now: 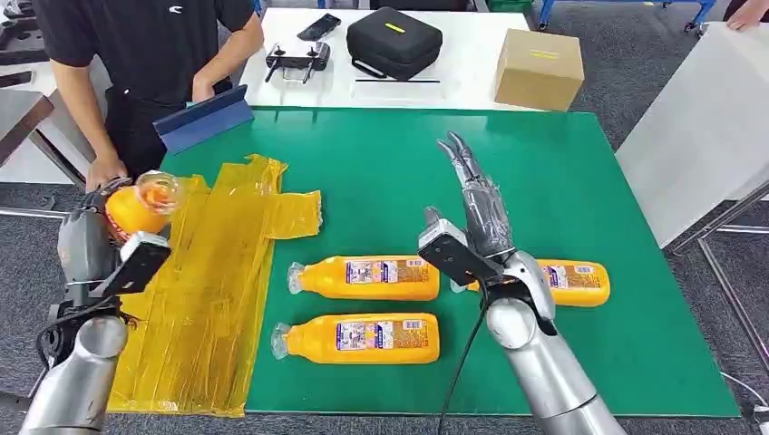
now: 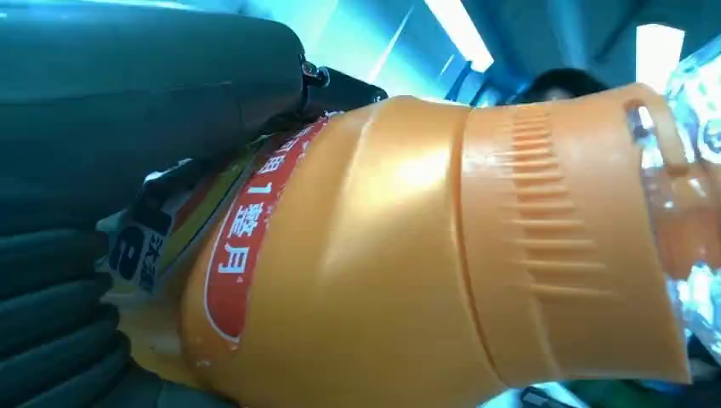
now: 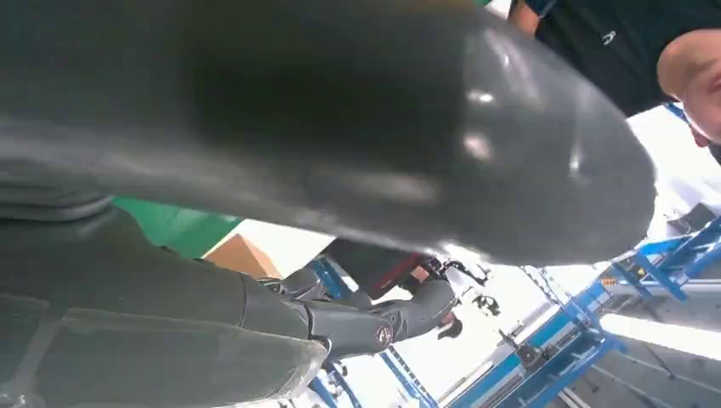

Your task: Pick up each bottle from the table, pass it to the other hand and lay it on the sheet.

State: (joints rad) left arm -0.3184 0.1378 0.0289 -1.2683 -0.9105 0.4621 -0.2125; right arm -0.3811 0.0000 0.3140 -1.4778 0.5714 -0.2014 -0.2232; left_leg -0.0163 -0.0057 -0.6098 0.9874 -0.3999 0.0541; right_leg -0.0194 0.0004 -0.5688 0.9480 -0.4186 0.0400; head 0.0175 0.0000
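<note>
My left hand (image 1: 91,237) grips an orange bottle (image 1: 138,206) at the far left, over the left edge of the yellow sheet (image 1: 204,290); close up, the held bottle (image 2: 408,255) fills the left wrist view beside my thumb (image 2: 144,93). Three more orange bottles lie on the green mat: one in the middle (image 1: 367,277), one nearer me (image 1: 361,338), and one on the right (image 1: 571,282) partly behind my right arm. My right hand (image 1: 476,195) is raised above the mat with fingers stretched out and holds nothing; its fingers (image 3: 374,319) look spread.
A person (image 1: 145,54) stands at the far left beside a blue board (image 1: 204,120). The white table behind carries a black case (image 1: 394,42), a cardboard box (image 1: 539,68) and a small device (image 1: 297,62). A white panel (image 1: 707,127) stands at the right.
</note>
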